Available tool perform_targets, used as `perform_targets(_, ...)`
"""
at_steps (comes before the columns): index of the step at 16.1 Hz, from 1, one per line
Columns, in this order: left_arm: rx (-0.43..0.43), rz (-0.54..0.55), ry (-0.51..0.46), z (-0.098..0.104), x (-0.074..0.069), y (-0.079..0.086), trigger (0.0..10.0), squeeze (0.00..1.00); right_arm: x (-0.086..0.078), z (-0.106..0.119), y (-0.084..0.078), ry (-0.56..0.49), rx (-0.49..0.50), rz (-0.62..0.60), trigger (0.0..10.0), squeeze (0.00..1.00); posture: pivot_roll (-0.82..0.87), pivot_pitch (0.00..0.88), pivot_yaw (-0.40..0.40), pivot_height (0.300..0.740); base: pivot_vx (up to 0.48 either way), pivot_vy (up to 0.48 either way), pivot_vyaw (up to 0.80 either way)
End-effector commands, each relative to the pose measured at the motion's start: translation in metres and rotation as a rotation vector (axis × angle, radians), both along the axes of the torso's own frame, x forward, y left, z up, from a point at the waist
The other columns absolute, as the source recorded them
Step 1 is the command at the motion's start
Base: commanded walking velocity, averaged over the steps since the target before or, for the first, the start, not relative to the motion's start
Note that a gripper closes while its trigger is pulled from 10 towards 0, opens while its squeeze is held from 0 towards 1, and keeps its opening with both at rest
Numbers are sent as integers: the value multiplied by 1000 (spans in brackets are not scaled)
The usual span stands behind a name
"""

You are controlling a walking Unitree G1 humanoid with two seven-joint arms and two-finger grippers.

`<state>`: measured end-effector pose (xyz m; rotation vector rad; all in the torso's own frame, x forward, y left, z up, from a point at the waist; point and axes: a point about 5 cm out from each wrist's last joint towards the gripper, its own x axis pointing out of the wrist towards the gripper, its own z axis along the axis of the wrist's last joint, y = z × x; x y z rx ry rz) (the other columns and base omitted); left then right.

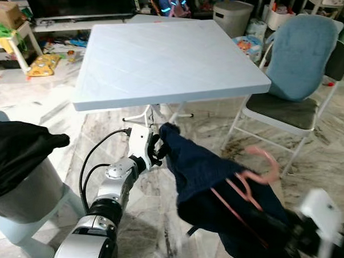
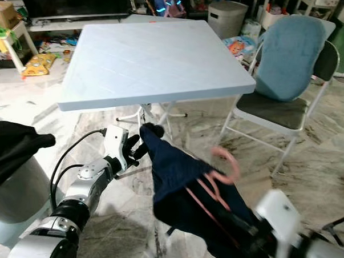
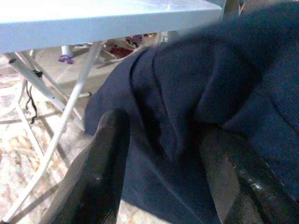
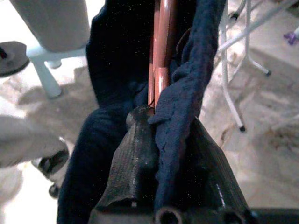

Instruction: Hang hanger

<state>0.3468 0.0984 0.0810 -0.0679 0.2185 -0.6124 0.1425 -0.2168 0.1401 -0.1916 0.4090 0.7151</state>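
Left eye view is showing the left gripper (image 1: 159, 148) open at a corner of the navy garment (image 1: 202, 173) while the right gripper (image 4: 161, 140) is clamping the pink hanger (image 1: 251, 185) inside it, apparently holding the cloth below the table (image 1: 163, 61).

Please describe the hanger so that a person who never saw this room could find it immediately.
Start from the pale blue square table; in front of it, a dark navy garment is between the left pincer and the right pincer. The hanger pokes out of this cloth. It is the thin pink thing with a curved hook.
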Motion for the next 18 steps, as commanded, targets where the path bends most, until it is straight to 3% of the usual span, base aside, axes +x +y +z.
perform_targets(1, 15, -23, -25, 5, 3, -2, 0, 0, -4, 9, -3, -5, -11, 42, 0, 0, -35, 0, -16, 740, 0, 0, 0)
perform_targets(4, 2, -58, -34, 3, -1, -6, 0, 0, -17, 4, -18, 86, -112, 59, 0, 0, -45, 0, -13, 740, 0, 0, 0)
perform_targets(9, 1, -78, -32, 1, -3, -9, 0, 0, -21, 3, -20, 128, -162, 98, 0, 0, -53, 0, -12, 740, 0, 0, 0)
perform_targets(10, -9, -85, -32, 2, -2, -10, 0, 0, -24, -2, -28, 154, -252, 113, 0, 0, -58, 0, -13, 740, 0, 0, 0)
perform_targets(12, -37, -90, -33, 7, 0, -13, 0, 0, -28, -8, -32, 187, -319, 146, 0, 0, -58, 0, -15, 740, 0, 0, 0)
perform_targets(14, -66, -51, -55, 17, 7, -13, 0, 0, -37, -15, -38, 251, -393, 204, 0, 0, -56, 0, -20, 740, 0, 0, 0)
perform_targets(18, -59, 15, -60, 24, 16, 0, 0, 0, -48, -8, -52, 302, -432, 246, 0, 0, -61, 0, -21, 740, 0, 0, 0)
